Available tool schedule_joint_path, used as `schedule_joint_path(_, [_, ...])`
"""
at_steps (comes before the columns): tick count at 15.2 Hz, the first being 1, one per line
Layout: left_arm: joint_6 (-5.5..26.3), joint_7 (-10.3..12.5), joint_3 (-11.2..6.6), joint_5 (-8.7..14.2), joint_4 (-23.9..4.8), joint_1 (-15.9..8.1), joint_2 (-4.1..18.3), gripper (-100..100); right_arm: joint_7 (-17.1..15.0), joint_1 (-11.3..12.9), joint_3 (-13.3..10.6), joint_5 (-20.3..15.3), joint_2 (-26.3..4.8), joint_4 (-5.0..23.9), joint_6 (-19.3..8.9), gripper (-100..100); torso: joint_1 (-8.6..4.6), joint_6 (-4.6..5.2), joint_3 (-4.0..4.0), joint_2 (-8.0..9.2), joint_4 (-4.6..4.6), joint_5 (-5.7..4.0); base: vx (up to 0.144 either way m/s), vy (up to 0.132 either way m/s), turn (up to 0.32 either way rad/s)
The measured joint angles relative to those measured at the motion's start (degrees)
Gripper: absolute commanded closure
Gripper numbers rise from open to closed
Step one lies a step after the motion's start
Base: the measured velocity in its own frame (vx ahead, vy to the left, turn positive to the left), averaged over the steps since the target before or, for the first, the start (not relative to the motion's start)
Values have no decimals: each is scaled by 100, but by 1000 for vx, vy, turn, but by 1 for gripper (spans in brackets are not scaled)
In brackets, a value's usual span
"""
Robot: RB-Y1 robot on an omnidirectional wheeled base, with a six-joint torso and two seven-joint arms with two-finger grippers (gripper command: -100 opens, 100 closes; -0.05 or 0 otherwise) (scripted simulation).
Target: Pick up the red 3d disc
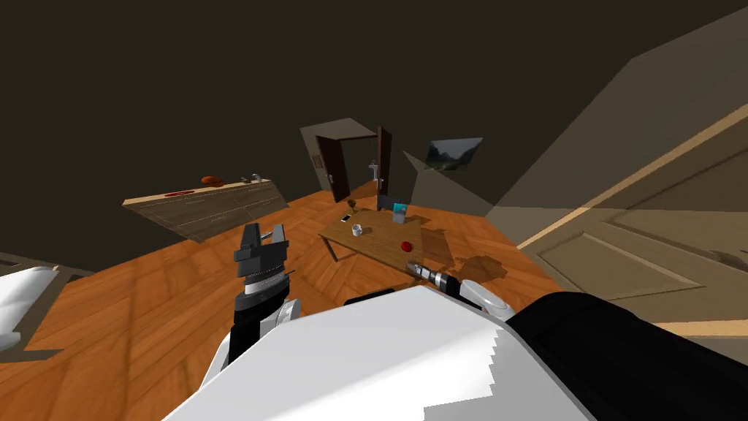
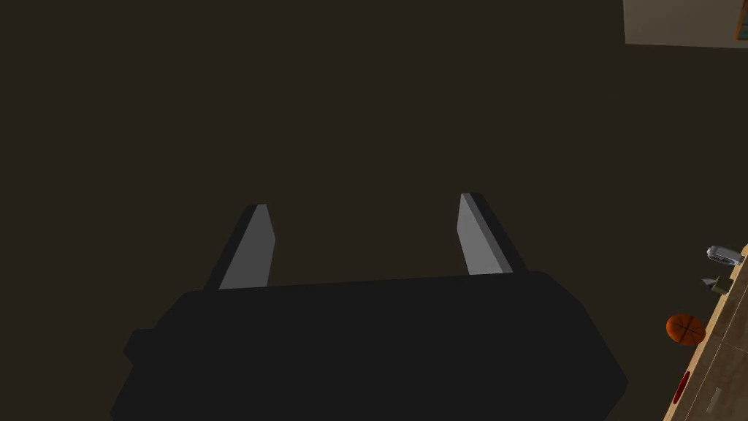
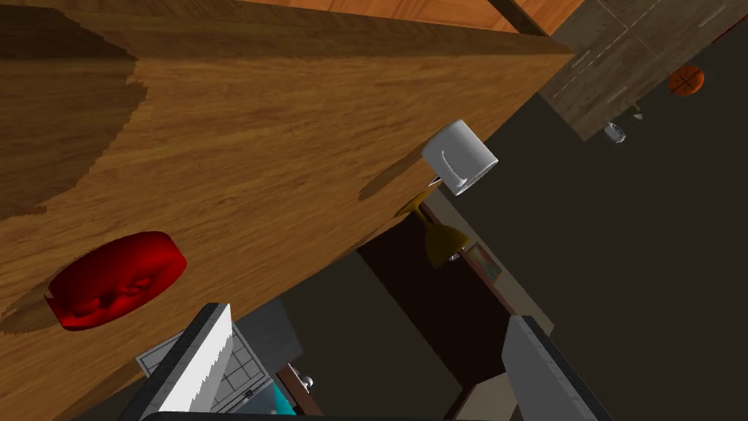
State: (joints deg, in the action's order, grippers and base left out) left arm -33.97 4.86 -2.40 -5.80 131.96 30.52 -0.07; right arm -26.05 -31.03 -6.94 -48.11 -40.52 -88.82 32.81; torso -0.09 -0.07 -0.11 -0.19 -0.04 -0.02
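Left gripper (image 2: 363,202): two light grey blade fingers (image 2: 250,252) on a dark box (image 2: 365,343). Behind it, grey wrist ring (image 1: 261,282), black-and-white forearm (image 1: 252,321). Right gripper (image 3: 367,313) alike.

The head camera sits high, tipped steeply down and forward and rolled, so the orange wooden floor (image 1: 146,307) slants. From there the low brown wooden table (image 1: 369,245) stands at middle distance ahead, and the long pale wooden sideboard (image 1: 204,208) lies farther off to the left.

The left wrist camera looks along the left gripper (image 2: 361,212) at a plain dark wall. It catches the sideboard's end with the orange ball (image 2: 685,329), which both other views share.

The right wrist camera, behind the right gripper (image 3: 369,314), hangs close over the table's top near one edge. It is rolled and looks across the red round disc (image 3: 117,280) to the white mug (image 3: 459,156). Both show small in the head view.
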Motion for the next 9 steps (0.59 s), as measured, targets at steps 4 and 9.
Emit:
schedule_joint_path(4, [0, 0, -1, 0, 0, 1, 0, 0, -206, -6, -60, -447, -161, 455, 71, -100, -2, 8, 0, 0, 0, 0, -5, -10, 325])
schedule_joint_path(9, [0, 0, -1, 0, 0, 2, 0, 0, -595, -39, -196, -1062, -441, 813, 3, -100, -2, 7, -4, -6, -1, -1, 3, -11, 296])
